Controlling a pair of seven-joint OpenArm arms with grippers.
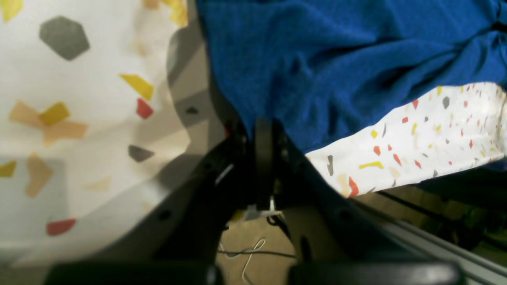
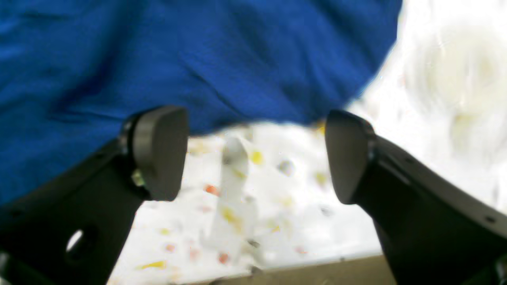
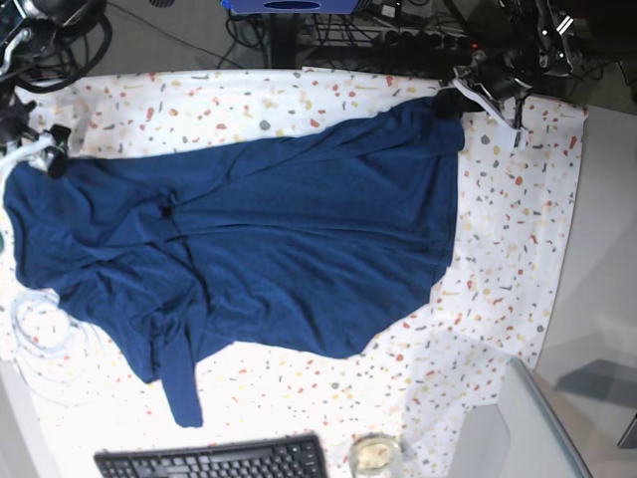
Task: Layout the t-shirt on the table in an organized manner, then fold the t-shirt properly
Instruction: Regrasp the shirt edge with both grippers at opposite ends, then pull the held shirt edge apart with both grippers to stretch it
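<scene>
Base view, with both wrist views. The t-shirt [image 3: 299, 229], a plain dark blue garment, lies spread over the bench [image 3: 518, 249], which is covered by a white cloth flecked with red, yellow and grey. The garment runs from the far right corner region of the bench, as the base view shows it, across to the left edge. It is wrinkled rather than flat. Folds gather on its left part. A narrow strip of fabric trails toward the near edge, ending just short of the black keyboard [image 3: 214, 460]. A small glass [image 3: 373, 455] stands at the near edge just beside the keyboard's right end. A coil of white cable [image 3: 40, 334] lies at the left edge, touching the shirt's lower left part.

The left pincer [image 1: 263, 134] sits at the far right corner of the bench in the base view. In its wrist view the jaws stand closed together, with the edge of the blue fabric [image 1: 336, 59] drawn down between them, so it grips the t-shirt. The flecked cloth shows on both sides of the held fabric.

The right pincer [image 2: 253, 154] sits at the far left corner of the bench in the base view. In its wrist view the two pads [image 2: 158, 150] stand wide apart with nothing between them. The blue fabric [image 2: 190, 59] lies beyond the pads, and the flecked cloth shows in the gap. That view is blurred.
</scene>
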